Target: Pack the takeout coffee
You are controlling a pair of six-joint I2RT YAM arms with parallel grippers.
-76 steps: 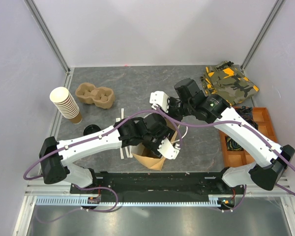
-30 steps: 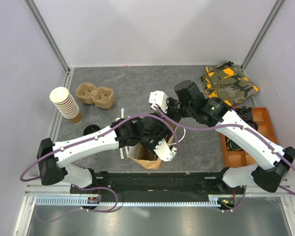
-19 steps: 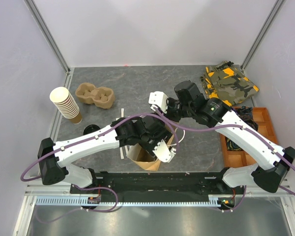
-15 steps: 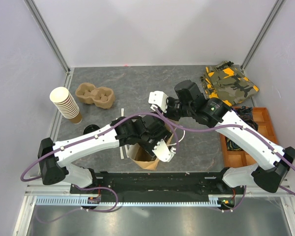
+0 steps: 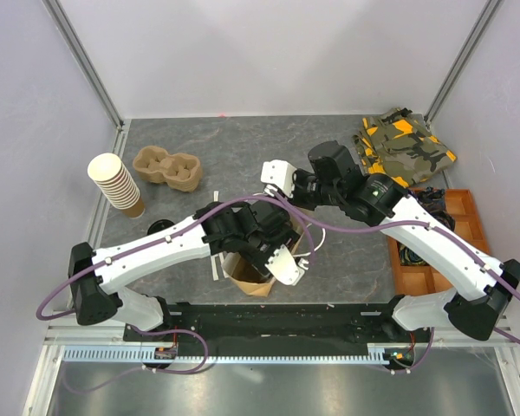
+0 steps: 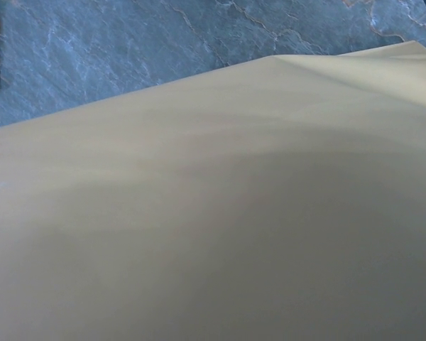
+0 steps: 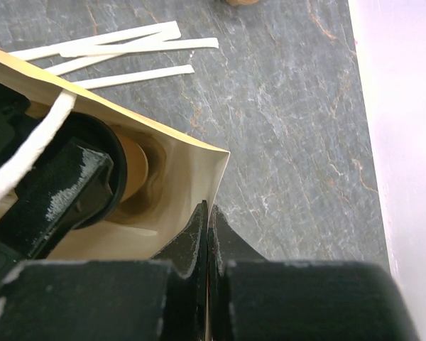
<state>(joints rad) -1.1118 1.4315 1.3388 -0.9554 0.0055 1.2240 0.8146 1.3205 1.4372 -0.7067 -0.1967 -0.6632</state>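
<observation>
The brown paper bag stands open at the table's near middle. My right gripper is shut on the bag's rim and holds it open; it also shows in the top view. My left gripper reaches down inside the bag, and its black finger lies against the black lid of the takeout coffee. The brown cup is tilted, deep in the bag. The left wrist view shows mostly the bag's paper wall; its own fingers are hidden there.
A tall stack of cups, a pulp cup carrier and a loose black lid are at the left. White strips lie beside the bag. A camouflage cloth and an orange tray are at the right.
My left wrist and the bag have shifted a little to the left. My right gripper has kept its hold on the rim and followed slightly.
</observation>
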